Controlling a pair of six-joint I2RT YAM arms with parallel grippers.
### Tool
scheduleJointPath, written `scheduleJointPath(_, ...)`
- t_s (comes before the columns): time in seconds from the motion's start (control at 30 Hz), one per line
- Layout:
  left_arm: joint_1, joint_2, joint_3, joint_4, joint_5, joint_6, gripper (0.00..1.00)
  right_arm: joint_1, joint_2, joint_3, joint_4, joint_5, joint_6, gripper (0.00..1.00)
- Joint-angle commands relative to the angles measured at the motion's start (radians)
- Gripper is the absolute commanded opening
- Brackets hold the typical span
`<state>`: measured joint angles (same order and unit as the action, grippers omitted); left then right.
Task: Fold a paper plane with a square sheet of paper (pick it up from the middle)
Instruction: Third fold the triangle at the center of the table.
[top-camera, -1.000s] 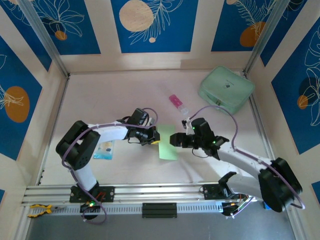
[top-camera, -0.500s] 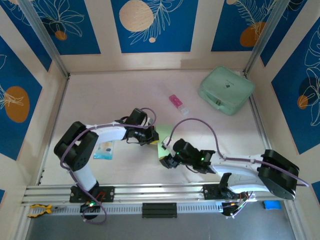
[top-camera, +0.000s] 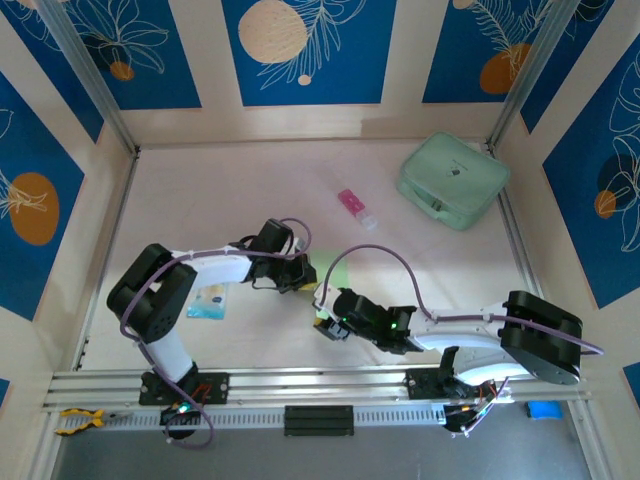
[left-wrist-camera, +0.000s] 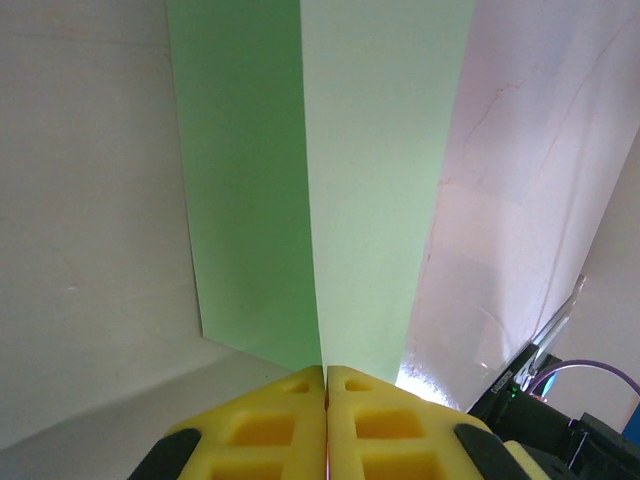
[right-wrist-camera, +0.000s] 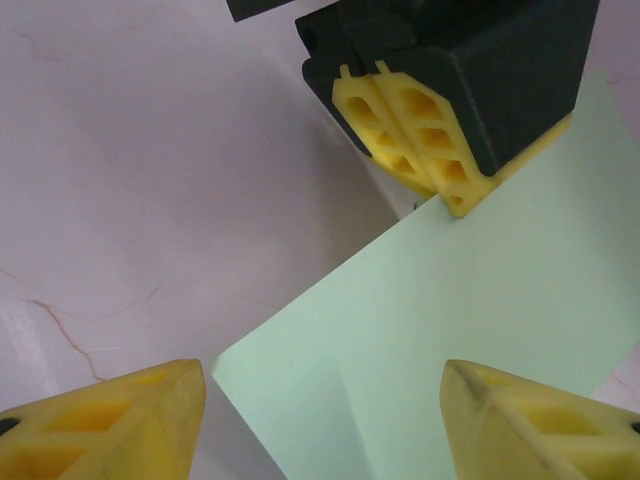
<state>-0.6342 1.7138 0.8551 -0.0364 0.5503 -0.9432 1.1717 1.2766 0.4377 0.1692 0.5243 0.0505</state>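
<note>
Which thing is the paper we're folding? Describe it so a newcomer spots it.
Look at the near middle of the table. The paper is the pale-green sheet pinched by the left fingers. Unlike the bulky mint case at back right, it is thin and creased.

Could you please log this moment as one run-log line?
left gripper shut on sheet of paper | right gripper open over its corner | sheet creased

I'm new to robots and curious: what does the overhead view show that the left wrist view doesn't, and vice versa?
Overhead: the mint-green case, the pink tube, the blue-and-white packet. Left wrist: close up, a fold line down the green paper, one side darker. Both: that paper, and the left end effector shut on it.
</note>
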Motion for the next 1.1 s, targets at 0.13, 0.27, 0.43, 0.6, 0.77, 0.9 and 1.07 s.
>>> scheduleJointPath(0.13,0.008,-0.035,-0.014,0.02,0.011,-0.016,0.09,-0.002,-0.08,-0.03,-0.013,-0.046,-0.062,0.65)
scheduleJointPath(0.27,0.008,-0.04,-0.017,0.022,0.009,-0.018,0.09,-0.002,-0.073,-0.039,-0.001,-0.064,-0.086,0.65)
scheduleJointPath(0.43,0.008,-0.038,-0.018,0.024,0.008,-0.023,0.09,0.022,-0.022,-0.039,0.061,-0.085,-0.141,0.65)
scheduleJointPath(0.6,0.008,-0.038,-0.02,0.029,0.008,-0.025,0.09,0.06,0.074,-0.007,0.12,0.079,-0.138,0.65)
scheduleJointPath(0.77,0.008,-0.036,-0.021,0.036,0.011,-0.029,0.09,0.079,0.157,0.016,0.16,0.209,-0.124,0.62)
scheduleJointPath(0.9,0.007,-0.03,-0.021,0.039,0.013,-0.028,0.09,0.086,0.16,0.016,0.165,0.247,-0.109,0.55)
scheduleJointPath(1.07,0.008,-0.027,-0.023,0.043,0.014,-0.031,0.09,0.088,0.12,-0.002,0.158,0.231,-0.083,0.47)
